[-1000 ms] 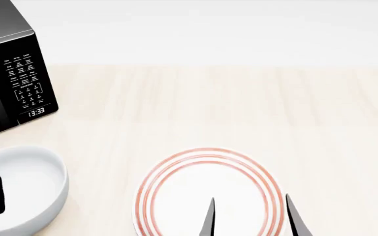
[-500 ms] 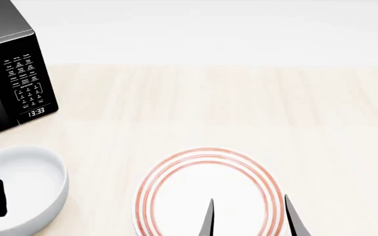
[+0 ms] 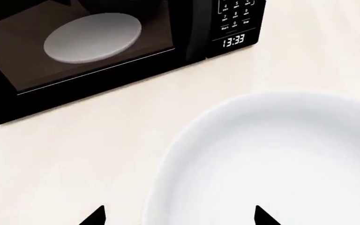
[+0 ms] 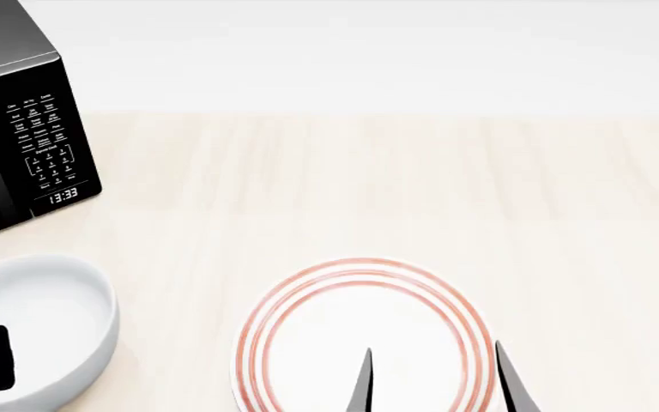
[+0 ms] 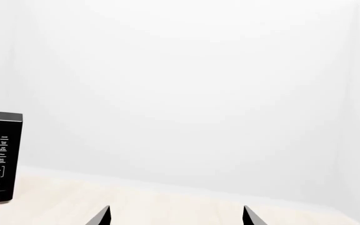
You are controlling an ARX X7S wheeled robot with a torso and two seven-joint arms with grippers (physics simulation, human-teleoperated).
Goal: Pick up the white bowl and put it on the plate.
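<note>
Left gripper [image 3: 176, 216] was spread over the bowl's [image 4: 49, 330] rim, nothing pinched. Bowl sat beside the microwave [image 4: 15, 146], apart from the plate [image 4: 359, 330]. Right gripper [image 4: 432, 382] spread above plate.

A pale wood-grain tabletop [image 4: 421, 189] is seen, on which three things are carried. A black microwave [image 4: 21, 129] is set at the far left, the white bowl [image 4: 72, 300] near it, and the plate [image 4: 306, 309] beside the bowl, apart.
</note>
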